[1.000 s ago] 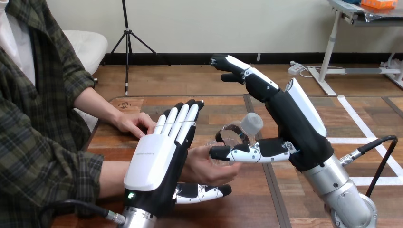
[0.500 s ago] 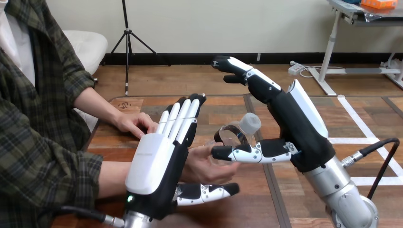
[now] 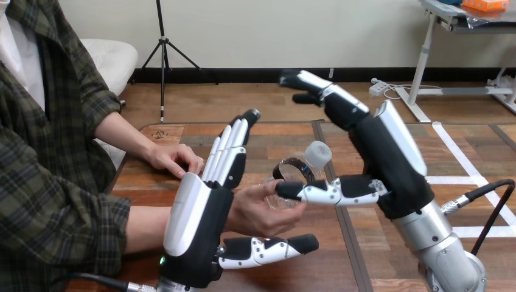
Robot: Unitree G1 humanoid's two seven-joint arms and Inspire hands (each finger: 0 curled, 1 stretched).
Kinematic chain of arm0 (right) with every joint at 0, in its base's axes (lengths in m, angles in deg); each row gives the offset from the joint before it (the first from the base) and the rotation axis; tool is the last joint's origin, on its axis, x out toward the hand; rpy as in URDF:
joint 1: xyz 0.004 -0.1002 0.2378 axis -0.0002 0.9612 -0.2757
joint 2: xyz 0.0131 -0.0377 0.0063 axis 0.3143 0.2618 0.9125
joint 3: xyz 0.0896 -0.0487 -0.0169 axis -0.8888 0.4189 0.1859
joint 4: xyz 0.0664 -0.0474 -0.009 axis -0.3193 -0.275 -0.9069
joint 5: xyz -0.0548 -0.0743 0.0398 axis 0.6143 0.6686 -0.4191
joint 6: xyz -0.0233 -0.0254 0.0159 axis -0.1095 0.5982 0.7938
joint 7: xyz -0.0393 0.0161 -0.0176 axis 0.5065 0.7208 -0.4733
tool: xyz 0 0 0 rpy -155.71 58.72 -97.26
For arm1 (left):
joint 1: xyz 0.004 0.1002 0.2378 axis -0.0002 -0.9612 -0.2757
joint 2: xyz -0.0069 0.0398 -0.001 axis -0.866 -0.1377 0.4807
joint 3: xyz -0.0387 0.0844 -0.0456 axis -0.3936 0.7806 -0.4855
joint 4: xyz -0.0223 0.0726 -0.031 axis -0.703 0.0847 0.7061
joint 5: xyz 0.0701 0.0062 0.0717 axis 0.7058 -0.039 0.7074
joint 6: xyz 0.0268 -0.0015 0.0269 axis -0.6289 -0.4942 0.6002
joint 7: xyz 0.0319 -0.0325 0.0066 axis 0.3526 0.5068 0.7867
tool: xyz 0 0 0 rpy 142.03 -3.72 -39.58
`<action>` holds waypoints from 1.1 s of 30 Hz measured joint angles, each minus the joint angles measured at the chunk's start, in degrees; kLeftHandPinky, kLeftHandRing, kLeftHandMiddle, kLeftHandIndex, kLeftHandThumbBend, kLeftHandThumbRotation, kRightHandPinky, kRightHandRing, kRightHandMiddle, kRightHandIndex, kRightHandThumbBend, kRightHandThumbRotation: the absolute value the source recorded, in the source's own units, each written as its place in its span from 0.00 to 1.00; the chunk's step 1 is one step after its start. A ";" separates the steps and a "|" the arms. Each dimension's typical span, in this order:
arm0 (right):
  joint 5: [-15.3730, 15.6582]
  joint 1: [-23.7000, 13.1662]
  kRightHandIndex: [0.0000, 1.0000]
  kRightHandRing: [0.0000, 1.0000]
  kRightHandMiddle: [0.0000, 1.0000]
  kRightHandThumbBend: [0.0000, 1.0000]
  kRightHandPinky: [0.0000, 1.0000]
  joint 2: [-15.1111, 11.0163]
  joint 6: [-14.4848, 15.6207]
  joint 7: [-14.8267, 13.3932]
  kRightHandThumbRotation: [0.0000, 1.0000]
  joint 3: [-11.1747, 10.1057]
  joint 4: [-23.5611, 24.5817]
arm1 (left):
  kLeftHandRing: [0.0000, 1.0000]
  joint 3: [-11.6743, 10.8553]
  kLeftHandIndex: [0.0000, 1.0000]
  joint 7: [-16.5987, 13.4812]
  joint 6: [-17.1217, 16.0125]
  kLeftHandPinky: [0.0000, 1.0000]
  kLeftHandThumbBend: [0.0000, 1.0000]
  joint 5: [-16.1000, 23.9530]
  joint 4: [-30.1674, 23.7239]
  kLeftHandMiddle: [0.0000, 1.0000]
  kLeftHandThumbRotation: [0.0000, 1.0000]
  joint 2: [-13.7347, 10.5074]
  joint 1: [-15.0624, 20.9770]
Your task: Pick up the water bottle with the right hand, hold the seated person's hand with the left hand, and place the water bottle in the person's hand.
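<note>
A clear water bottle (image 3: 296, 171) with a white cap and a black band lies tilted in the person's hand (image 3: 258, 210), whose fingers curl round its lower part. My left hand (image 3: 196, 220) stands edge-on just left of that hand, fingers straight up and thumb stretched out below it, not curled round it. My right hand (image 3: 389, 161) is to the right of the bottle, open. Its fingers point up and away over the bottle, and its thumb reaches left beside the bottle's body.
The person's other hand (image 3: 174, 159) rests flat on the wooden table (image 3: 286, 135) at the left, behind my left hand. The person's forearm runs along the table's left side. White tape lines cross the table at the right.
My left hand has turned more edge-on and its thumb has slid right beneath the person's hand. My right hand has barely moved. The bottle stays in the person's hand.
</note>
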 measured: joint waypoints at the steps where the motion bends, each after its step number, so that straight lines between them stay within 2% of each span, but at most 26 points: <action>1: -0.15 0.00 0.81 0.87 0.88 0.76 0.81 0.05 -0.01 -0.10 0.10 -0.03 0.00 | 1.00 -0.11 1.00 -0.19 -0.71 1.00 0.97 -0.09 0.30 1.00 0.81 0.20 0.09; 4: -0.71 0.04 0.81 0.86 0.88 0.74 0.80 0.19 -0.02 -0.37 0.11 -0.11 0.00 | 1.00 -0.57 1.00 -0.88 -2.60 1.00 0.95 -0.09 1.02 1.00 0.87 0.66 0.27; 6: -1.06 0.09 0.80 0.86 0.88 0.72 0.80 0.28 -0.02 -0.50 0.12 -0.19 0.00 | 1.00 -0.90 1.00 -1.69 -3.60 1.00 0.98 0.28 1.45 1.00 0.93 0.96 0.43; 11: -1.90 0.43 0.80 0.86 0.88 0.69 0.79 0.67 -0.02 -1.04 0.14 -0.41 0.03 | 1.00 -2.08 1.00 -5.82 -3.87 1.00 0.99 4.42 1.56 1.00 0.98 1.66 0.66; 15: -2.66 0.83 0.79 0.87 0.88 0.66 0.79 1.24 -0.02 -1.56 0.16 -0.74 0.03 | 1.00 -2.77 1.00 -11.38 -1.77 1.00 1.00 10.80 1.29 1.00 0.99 1.69 0.92; 23: -5.13 1.91 0.77 0.86 0.88 0.61 0.78 2.87 -0.25 -1.90 0.17 -1.18 0.02 | 1.00 -3.03 1.00 -19.78 4.32 1.00 1.00 21.05 -0.10 1.00 1.00 1.21 0.96; 27: -6.15 2.33 0.76 0.85 0.87 0.59 0.77 3.60 -0.60 -1.95 0.17 -1.22 0.01 | 1.00 -2.81 1.00 -22.91 6.08 1.00 1.00 23.91 -0.93 1.00 1.00 1.02 0.96; 33: -7.02 2.79 0.75 0.83 0.86 0.56 0.73 5.00 -1.64 -2.40 0.20 -1.60 -0.03 | 1.00 -1.85 1.00 -26.06 6.16 1.00 1.00 24.69 -1.96 1.00 1.00 0.97 1.00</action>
